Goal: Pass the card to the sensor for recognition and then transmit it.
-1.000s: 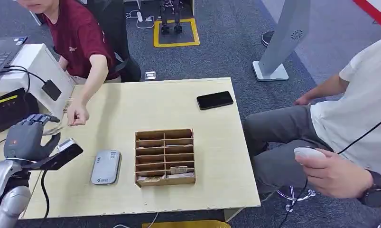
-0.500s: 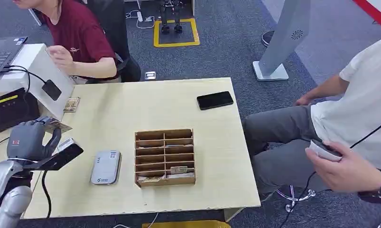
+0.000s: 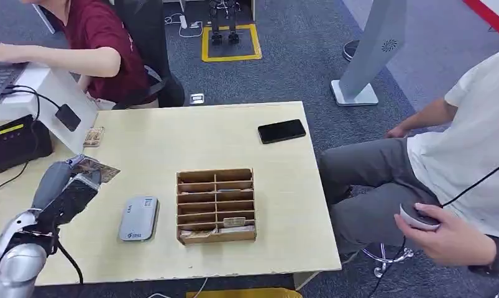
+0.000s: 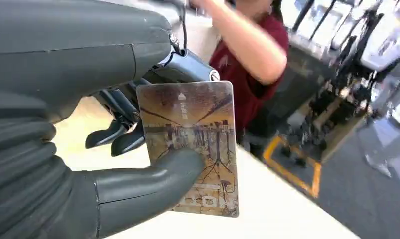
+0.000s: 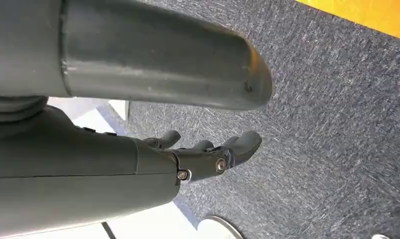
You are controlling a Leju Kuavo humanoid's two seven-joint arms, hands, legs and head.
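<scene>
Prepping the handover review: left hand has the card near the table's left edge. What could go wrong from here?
1. The left hand pinches the card only between thumb and fingers; most of it sticks out, so it might slip.
2. The sensor lies close beside the wooden organizer; a wide swing might clip it.
3. A black cable hangs under the wrist and could snag.

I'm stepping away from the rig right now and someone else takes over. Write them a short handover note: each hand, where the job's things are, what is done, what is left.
Left hand: holds the card, thumb pressed on its face, above the table's left edge.
Right hand: holds nothing, fingers open, hanging over the carpet.
Sensor: grey reader lying flat on the table, between the left hand and the wooden card rack; the card is not over it.
Done: card is in hand.
Left: bring the card to the sensor for reading, then pass it on. A person in a red shirt sits beyond the table's far left corner.
</scene>
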